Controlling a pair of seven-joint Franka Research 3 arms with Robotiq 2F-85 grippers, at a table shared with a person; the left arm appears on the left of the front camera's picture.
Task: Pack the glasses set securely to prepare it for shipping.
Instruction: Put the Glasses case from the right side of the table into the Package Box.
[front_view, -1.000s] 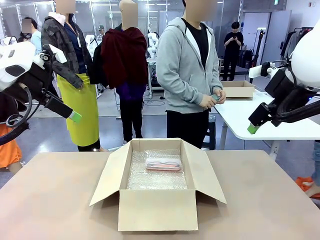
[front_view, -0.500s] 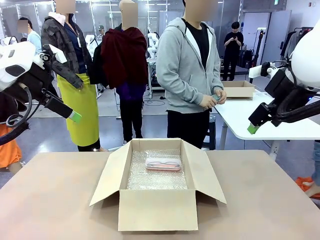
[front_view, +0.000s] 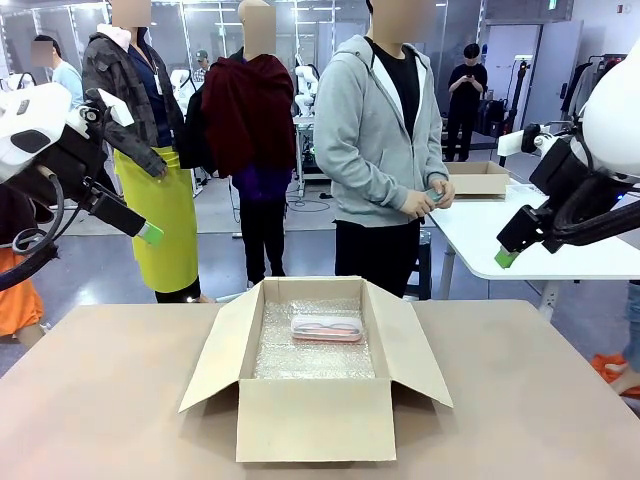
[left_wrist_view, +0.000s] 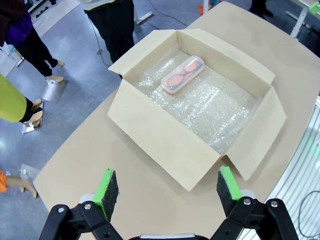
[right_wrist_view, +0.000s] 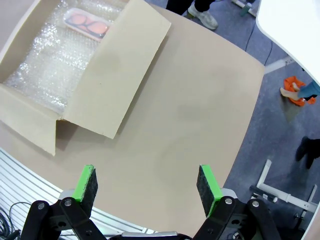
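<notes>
The pink glasses case (front_view: 326, 327) lies on bubble wrap near the far wall inside the open cardboard box (front_view: 315, 420); it also shows as the pink case (left_wrist_view: 183, 74) and the pink case (right_wrist_view: 85, 23) in the wrist views. The person in a grey hoodie stands behind the table holding the mint green case (front_view: 434, 196) in both hands. My left gripper (left_wrist_view: 168, 188) hangs open high above the table's left side, empty. My right gripper (right_wrist_view: 145, 185) hangs open high to the right, empty.
The box (left_wrist_view: 150, 123) has its flaps spread outward on the tan table (front_view: 100, 400). A white table (front_view: 480, 225) with another cardboard box (front_view: 478, 178) stands behind at the right.
The person's hands have shifted slightly with the mint green case. Both arms are still.
</notes>
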